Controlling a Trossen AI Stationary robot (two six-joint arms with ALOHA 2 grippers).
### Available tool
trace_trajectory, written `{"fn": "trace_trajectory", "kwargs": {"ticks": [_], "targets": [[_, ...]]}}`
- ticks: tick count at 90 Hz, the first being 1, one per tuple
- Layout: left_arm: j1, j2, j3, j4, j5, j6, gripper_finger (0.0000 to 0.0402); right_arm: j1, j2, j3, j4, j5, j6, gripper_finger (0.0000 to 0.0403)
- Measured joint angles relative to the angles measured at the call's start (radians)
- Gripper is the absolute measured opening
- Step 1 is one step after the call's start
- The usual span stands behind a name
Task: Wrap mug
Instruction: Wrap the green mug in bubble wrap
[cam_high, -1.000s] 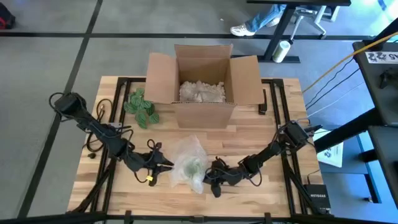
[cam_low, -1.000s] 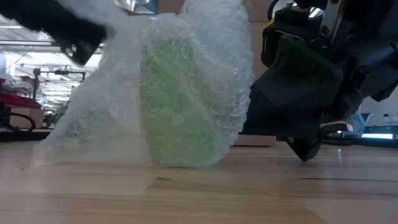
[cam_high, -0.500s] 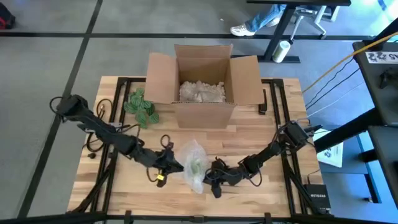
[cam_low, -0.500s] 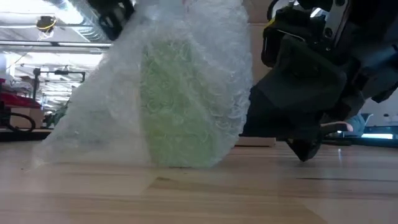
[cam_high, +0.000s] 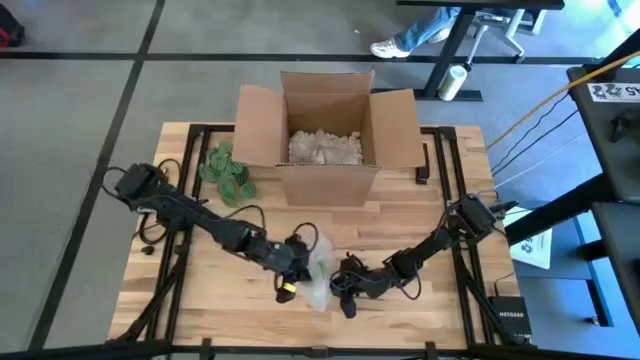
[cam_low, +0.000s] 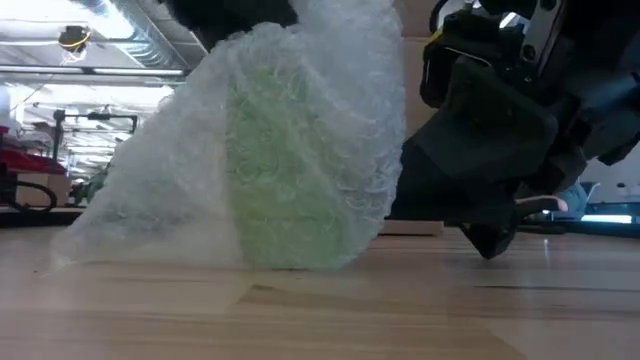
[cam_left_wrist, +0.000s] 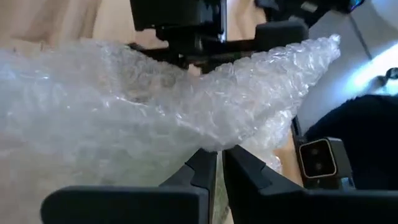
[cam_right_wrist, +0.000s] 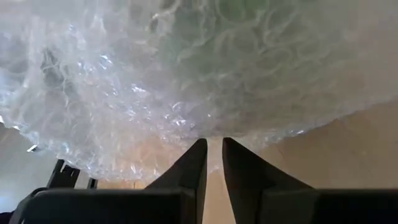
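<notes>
A green mug (cam_low: 280, 170) stands on the table's near middle, inside a sheet of clear bubble wrap (cam_high: 320, 268) that is draped over and around it. My left gripper (cam_high: 300, 256) reaches in from the table's left, shut on the wrap above the mug. In the low view it shows only as a dark shape at the top. My right gripper (cam_high: 342, 284) sits low at the mug's right side, shut at the wrap's edge. The wrap's skirt (cam_low: 110, 235) trails onto the wood. My left gripper pinches an edge of the bubble wrap (cam_left_wrist: 214, 142) between its two fingers (cam_left_wrist: 202, 168), coming from the table's left. That part is lifted and drawn over the mug; the rest hangs down to the table. My right gripper has the wrap's lower edge (cam_right_wrist: 211, 134) at its fingertips (cam_right_wrist: 194, 158), coming level from the table's right, low over the wood. The fingers hide the place of contact itself.
An open cardboard box (cam_high: 325, 130) holding pale packing paper stands at the far middle. A green leafy thing (cam_high: 228, 172) lies to its left. Dark frame rails (cam_high: 175, 160) run along the table's edges. A person's feet (cam_high: 400, 42) show on the floor beyond.
My left gripper has gone toward the table's right with the wrap's left part. That part has been pulled over the mug, so the spread sheet is now bunched around it. The mug has stayed in place.
</notes>
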Motion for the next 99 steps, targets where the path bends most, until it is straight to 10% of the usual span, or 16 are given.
{"fn": "trace_trajectory", "kwargs": {"ticks": [53, 99], "targets": [[0.086, 0.235, 0.35, -0.545, 0.131, -0.052, 0.0009, 0.001, 0.0, 0.0, 0.028, -0.036, -0.029, 0.0037], [0.087, 0.333, 0.395, -0.579, 0.165, -0.103, 0.0009, 0.027, 0.0, 0.0, 0.03, -0.053, -0.052, 0.0037]]}}
